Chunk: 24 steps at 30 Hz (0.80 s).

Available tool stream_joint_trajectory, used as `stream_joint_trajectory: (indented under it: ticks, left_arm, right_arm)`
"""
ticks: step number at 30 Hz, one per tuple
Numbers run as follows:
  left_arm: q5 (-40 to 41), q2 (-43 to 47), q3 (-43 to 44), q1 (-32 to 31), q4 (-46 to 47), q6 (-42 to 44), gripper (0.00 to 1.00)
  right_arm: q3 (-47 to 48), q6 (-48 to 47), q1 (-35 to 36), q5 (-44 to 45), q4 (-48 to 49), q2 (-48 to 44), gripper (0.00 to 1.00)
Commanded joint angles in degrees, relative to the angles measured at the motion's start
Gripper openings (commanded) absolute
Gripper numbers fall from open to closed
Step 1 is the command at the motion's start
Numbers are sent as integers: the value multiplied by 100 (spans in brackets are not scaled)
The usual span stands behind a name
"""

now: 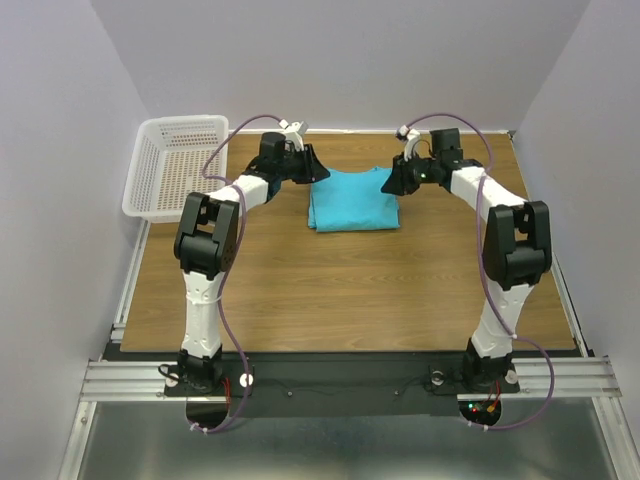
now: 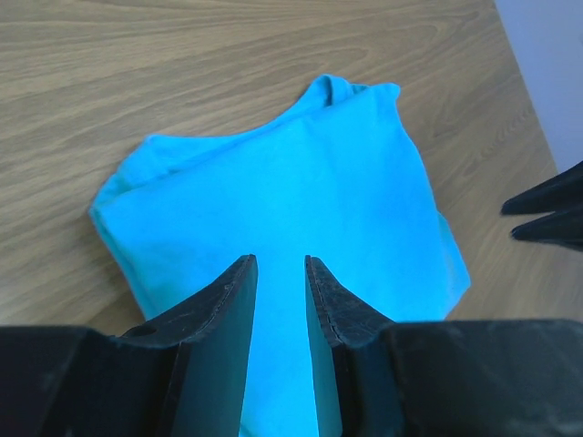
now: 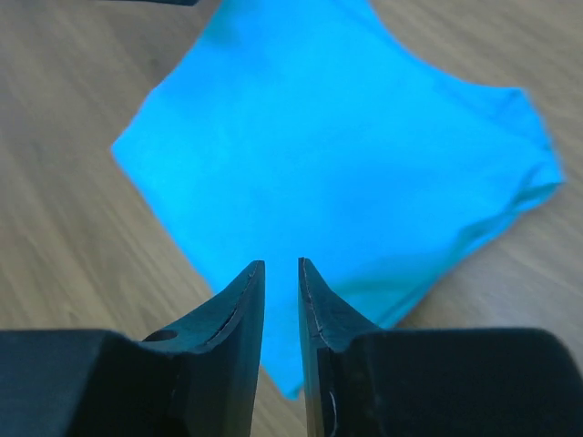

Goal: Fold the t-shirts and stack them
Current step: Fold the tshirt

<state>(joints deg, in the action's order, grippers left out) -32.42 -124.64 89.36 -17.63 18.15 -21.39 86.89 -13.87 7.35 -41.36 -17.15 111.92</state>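
A turquoise-blue t-shirt [image 1: 352, 198] lies folded in a rough rectangle at the back middle of the wooden table. My left gripper [image 1: 318, 172] hovers over its left back edge and my right gripper [image 1: 392, 183] over its right back corner. In the left wrist view the shirt [image 2: 273, 200] lies flat below my left gripper [image 2: 281, 262], whose jaws stand slightly apart with nothing between them. In the right wrist view the shirt [image 3: 337, 155] lies under my right gripper [image 3: 281, 264], whose jaws are narrowly apart and empty.
A white mesh basket [image 1: 175, 165] stands at the back left corner of the table [image 1: 340, 290], with no shirt visible in it. Grey walls close in the back and sides. The right gripper's fingertips [image 2: 547, 214] show at the right edge of the left wrist view.
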Motion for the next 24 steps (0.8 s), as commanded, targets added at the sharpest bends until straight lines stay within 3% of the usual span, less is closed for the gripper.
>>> stream_joint_trajectory:
  ticks: [1,8,15,24]
  left_arm:
    - [-282,133,265,-83,364,-155,39]
    - [-194,-534,705,-101,356,-559,39]
    - [25,-1026,1258,-92,-12,-963,39]
    - [509,-1624,2146,-39,-883,-1210,38]
  right_arm:
    - [-6,243,3,-1198,36,356,25]
    - [206,929,-6,-1305,27,954,25]
    - [-399,1027,-50,-224,-210,771,20]
    - [-1245,877,-103,-30,-289,401,20]
